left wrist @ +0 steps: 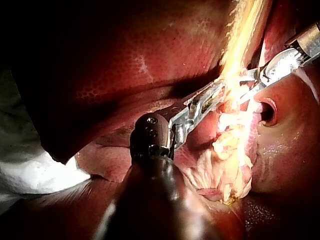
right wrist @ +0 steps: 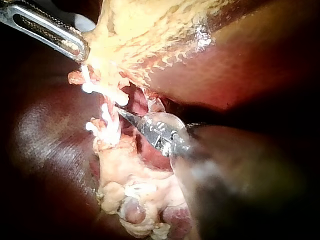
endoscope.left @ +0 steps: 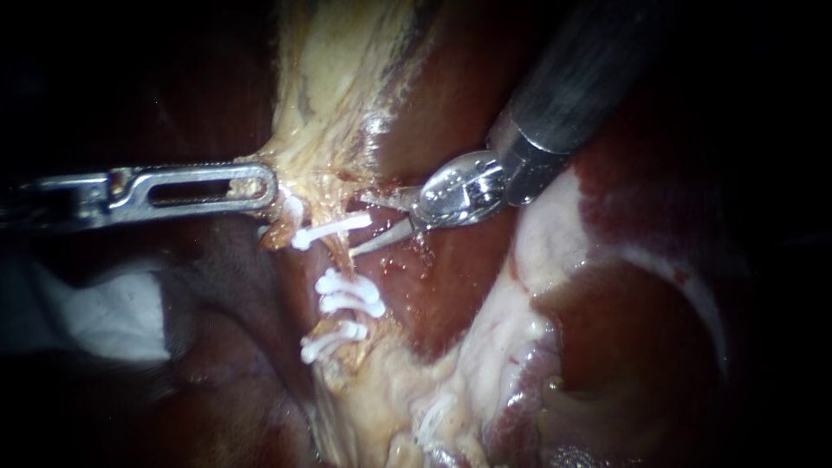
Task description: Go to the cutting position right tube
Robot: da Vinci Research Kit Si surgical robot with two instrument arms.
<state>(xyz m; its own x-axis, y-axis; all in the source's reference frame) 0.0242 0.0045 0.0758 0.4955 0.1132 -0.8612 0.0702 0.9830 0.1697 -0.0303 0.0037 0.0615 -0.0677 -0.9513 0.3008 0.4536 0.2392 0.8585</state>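
- Near the middle of the endoscope view, the tube (endoscope.left: 332, 260) runs almost straight up and down. Its upper end goes into pale yellow tissue (endoscope.left: 334, 104) and its lower end into a paler fatty mass.
- White clips cross the tube nearly at right angles. The upper clip (endoscope.left: 334, 230) sits alone. The lower clips (endoscope.left: 351, 295) are stacked close together beneath it, leaving a short bare stretch of tube between.
- My right instrument (endoscope.left: 368, 224) comes in from the upper right and points toward the tube. Its two thin blades stand apart with a clear gap and grip nothing.
- One end of the upper clip lies in that gap. The lower blade's tip is just beside the bare stretch.
- My left instrument (endoscope.left: 260, 185) lies nearly level. Its slotted jaws are closed on the edge of the pale yellow tissue, just above the upper clip.
- Dark red liver (endoscope.left: 451, 95) lies behind the blades, and a white cloth (endoscope.left: 113, 312) lies under the left shaft.
- From the right wrist view, the blades (right wrist: 125, 114) point at the clipped strand, and their gap is visible.
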